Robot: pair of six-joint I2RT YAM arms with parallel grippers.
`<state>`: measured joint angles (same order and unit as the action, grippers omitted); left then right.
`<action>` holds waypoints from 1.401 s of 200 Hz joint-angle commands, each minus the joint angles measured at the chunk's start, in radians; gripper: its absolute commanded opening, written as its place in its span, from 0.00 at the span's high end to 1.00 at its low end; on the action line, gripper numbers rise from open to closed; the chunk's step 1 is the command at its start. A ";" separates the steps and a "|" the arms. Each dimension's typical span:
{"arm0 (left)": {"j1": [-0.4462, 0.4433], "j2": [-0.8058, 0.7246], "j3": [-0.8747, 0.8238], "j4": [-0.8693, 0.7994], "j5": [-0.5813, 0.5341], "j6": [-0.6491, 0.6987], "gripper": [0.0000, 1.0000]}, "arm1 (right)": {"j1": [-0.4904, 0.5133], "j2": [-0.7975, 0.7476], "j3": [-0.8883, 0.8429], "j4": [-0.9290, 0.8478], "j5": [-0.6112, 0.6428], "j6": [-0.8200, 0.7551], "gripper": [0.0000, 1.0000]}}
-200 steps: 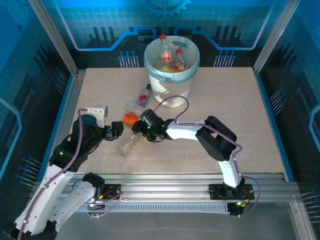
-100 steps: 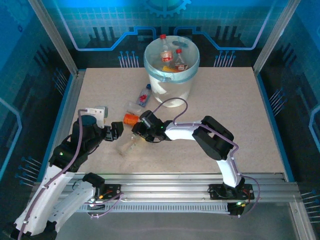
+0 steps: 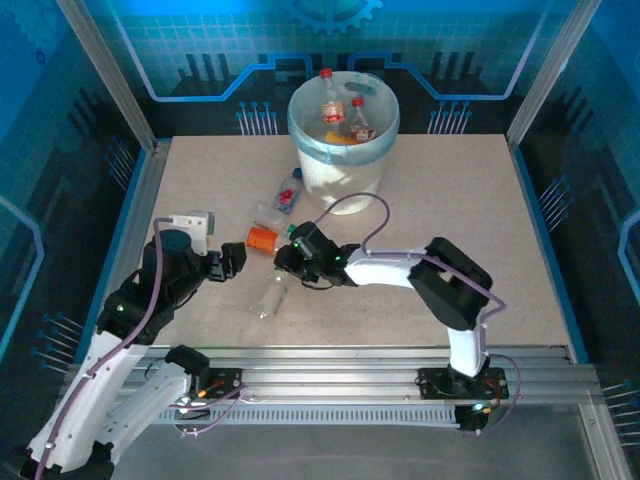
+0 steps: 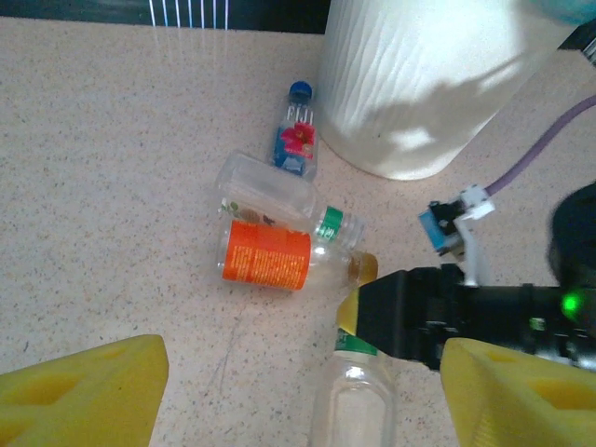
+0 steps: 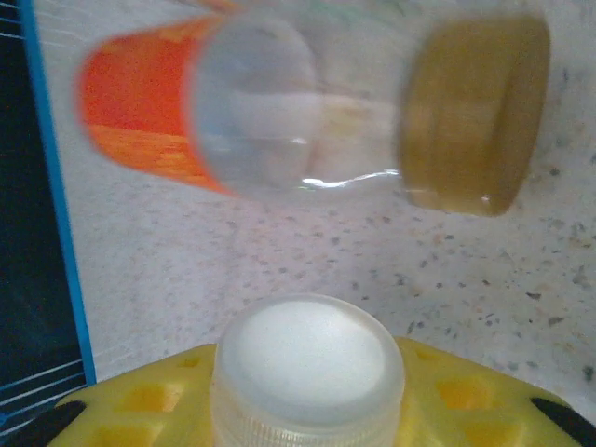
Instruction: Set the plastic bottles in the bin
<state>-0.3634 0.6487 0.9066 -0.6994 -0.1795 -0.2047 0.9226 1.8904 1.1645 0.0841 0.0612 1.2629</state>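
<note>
Since the earlier frames the clear bottle (image 3: 268,297) has slid a little to the right and toward the near edge. Its neck follows the right gripper (image 3: 288,266), and that arm's elbow has swung outward.

Clear bottle: on its side on the table (image 3: 450,210), body toward the arm bases, neck toward the bin (image 3: 340,185). Not lifted yet.

Right gripper: in the right wrist view the bottle's white cap sits between the yellow fingers, which are closed in on the neck. I judge this a real hold, since the bottle travels with the pincer.

Neighbours:
- Orange-labelled bottle (image 4: 270,256) lies just beyond the held neck.
- Green-capped bottle (image 4: 270,191) touches its far side.
- Blue-capped bottle (image 4: 295,144) lies near the foot of the bin.
- Binned bottles (image 3: 327,100) are already inside the liner.

Left gripper (image 3: 232,262): fingers spread wide, holding nothing, hanging near the orange-labelled bottle.

Step in hand, as I judge it: lift and carry the clear bottle to the bin.
- Raise straight up first, so the body comes off the table without sweeping the orange-labelled bottle.
- A neck grip lets the body hang and swing, so move slowly and let it settle.
- Clear the tall rim and the folded liner before crossing.
- Open only when well over the mouth.
- Keep the left arm out of that path.
</note>
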 commanded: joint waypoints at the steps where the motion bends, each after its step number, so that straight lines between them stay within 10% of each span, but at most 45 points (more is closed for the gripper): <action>1: 0.007 0.007 0.070 0.014 0.001 0.006 0.22 | 0.030 -0.161 0.018 -0.049 0.101 -0.157 0.65; 69: 0.007 0.228 0.260 0.187 0.071 0.024 0.22 | -0.031 -0.349 0.409 -0.333 0.378 -0.835 0.65; 141: 0.007 0.695 0.661 0.330 0.250 0.000 0.23 | -0.284 -0.097 0.909 -0.389 0.496 -1.169 0.63; 210: 0.007 1.093 1.084 0.253 0.394 -0.038 0.24 | -0.398 0.414 1.656 -0.680 0.589 -1.325 0.59; 280: 0.008 1.240 1.221 0.202 0.439 -0.047 0.24 | -0.457 0.441 1.545 -0.680 0.583 -1.240 0.36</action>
<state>-0.3634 1.8698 2.0731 -0.4744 0.2180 -0.2379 0.4820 2.3501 2.7266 -0.5907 0.6254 0.0002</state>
